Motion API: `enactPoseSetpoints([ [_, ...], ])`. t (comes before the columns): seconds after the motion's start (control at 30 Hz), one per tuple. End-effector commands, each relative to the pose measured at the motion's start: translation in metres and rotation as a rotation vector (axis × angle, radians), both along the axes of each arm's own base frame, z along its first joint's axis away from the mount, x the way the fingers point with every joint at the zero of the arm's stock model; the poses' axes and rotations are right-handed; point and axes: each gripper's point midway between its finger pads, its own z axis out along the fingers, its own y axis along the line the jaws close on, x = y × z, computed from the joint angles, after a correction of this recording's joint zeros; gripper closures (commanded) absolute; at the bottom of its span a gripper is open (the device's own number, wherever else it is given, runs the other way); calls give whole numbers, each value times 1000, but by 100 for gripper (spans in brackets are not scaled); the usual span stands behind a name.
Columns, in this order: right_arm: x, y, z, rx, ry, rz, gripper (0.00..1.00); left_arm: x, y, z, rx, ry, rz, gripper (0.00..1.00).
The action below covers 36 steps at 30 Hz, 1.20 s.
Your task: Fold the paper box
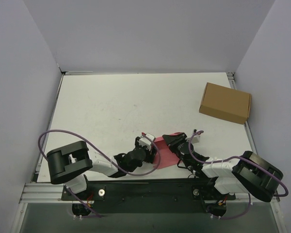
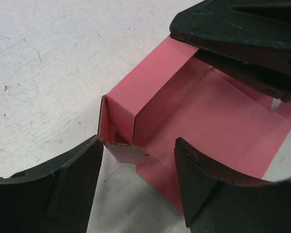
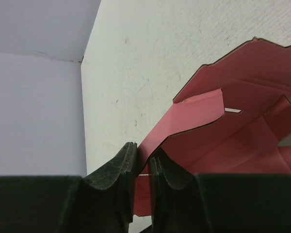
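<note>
On the left, our left gripper (image 2: 138, 148) stands wide open, holding nothing, jaws straddling a raised corner of the paper box (image 2: 208, 126), half-formed at the near middle of the table (image 2: 39, 73). Rightwards, our right gripper (image 3: 143, 158) pinches a side flap (image 3: 194, 116), nearly shut. We reckon the walls are mid-fold; next, the loose corner tab (image 2: 128, 153) needs tucking in.

The overhead camera looks down on the whole surface (image 1: 126, 107) from its six o'clock edge; both wrist cameras sit close against the paper box (image 1: 161, 145) all share.
</note>
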Motion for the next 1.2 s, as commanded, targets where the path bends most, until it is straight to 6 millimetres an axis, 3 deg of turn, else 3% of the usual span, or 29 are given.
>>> enactPoseSetpoints([
  [0.0, -5, -18, -27, -119, 32, -23, 100, -8, -6, 38, -117, -48, -76, 28],
  [0.13, -6, -18, -28, -125, 37, -19, 100, -17, 16, 55, -194, -42, -105, 27],
  [0.2, -6, -19, -28, -128, 36, -18, 100, -7, 32, 58, -244, 16, -38, 27],
  [0.27, -6, -19, -27, -129, 34, -18, 100, 4, 42, 76, -325, 48, 14, 27],
  [0.3, -7, -19, -28, -134, 36, -19, 100, 5, 45, 73, -318, 77, 25, 27],
  [0.37, -6, -18, -27, -132, 34, -17, 100, 10, 38, 86, -366, 124, 23, 27],
  [0.43, -6, -18, -27, -135, 36, -17, 100, 14, 36, 79, -354, 183, 22, 27],
  [0.47, -7, -18, -28, -139, 38, -15, 100, 17, 29, 87, -384, 202, 23, 27],
  [0.53, -6, -19, -27, -138, 38, -18, 100, 18, 27, 71, -344, 267, 26, 28],
  [0.73, -7, -18, -28, -142, 40, -15, 100, 16, 6, 57, -331, 360, -6, 30],
  [1.03, -8, -20, -27, -149, 39, -19, 100, 18, 7, 31, -332, 398, 36, 38],
  [1.17, -9, -21, -28, -148, 42, -22, 100, 14, -2, 49, -407, 370, -28, 38],
])
